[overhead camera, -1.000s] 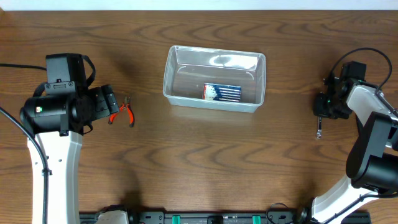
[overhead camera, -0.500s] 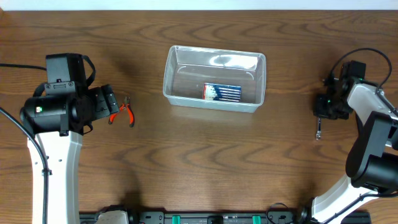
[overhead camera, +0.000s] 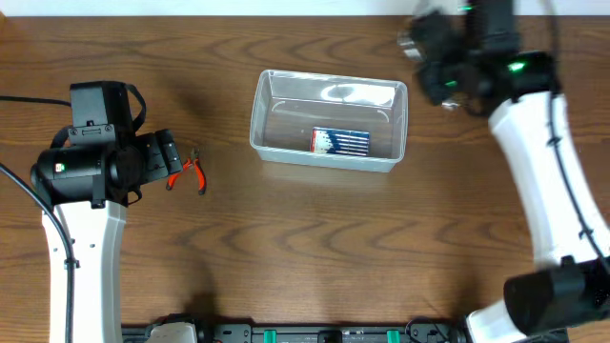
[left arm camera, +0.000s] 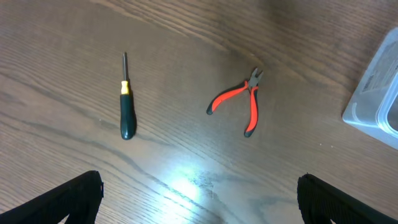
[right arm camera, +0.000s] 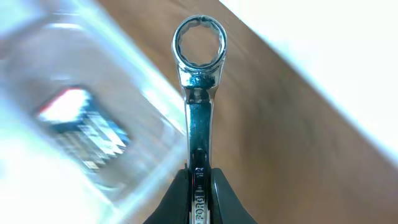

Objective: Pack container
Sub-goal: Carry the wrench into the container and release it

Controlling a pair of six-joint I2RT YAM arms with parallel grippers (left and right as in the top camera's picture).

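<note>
The clear plastic container (overhead camera: 329,119) stands at the table's middle back with a blue box (overhead camera: 340,142) inside. My right gripper (overhead camera: 427,52) hangs by the container's far right corner, shut on a silver ring wrench (right arm camera: 199,93) that points forward from its fingers. The right wrist view shows the container (right arm camera: 93,74) blurred below and to the left. My left gripper (left arm camera: 202,205) is open and empty above bare table. Red-handled pliers (overhead camera: 193,171) lie just right of it, also in the left wrist view (left arm camera: 239,102).
A screwdriver with a black and yellow handle (left arm camera: 126,99) lies left of the pliers, hidden under my left arm in the overhead view. A corner of the container (left arm camera: 379,93) shows at the right of the left wrist view. The table's far edge runs just behind the container.
My right arm has swung from the table's right side up and left to the container's far right corner, carrying the wrench off the table. The left arm has not moved.
</note>
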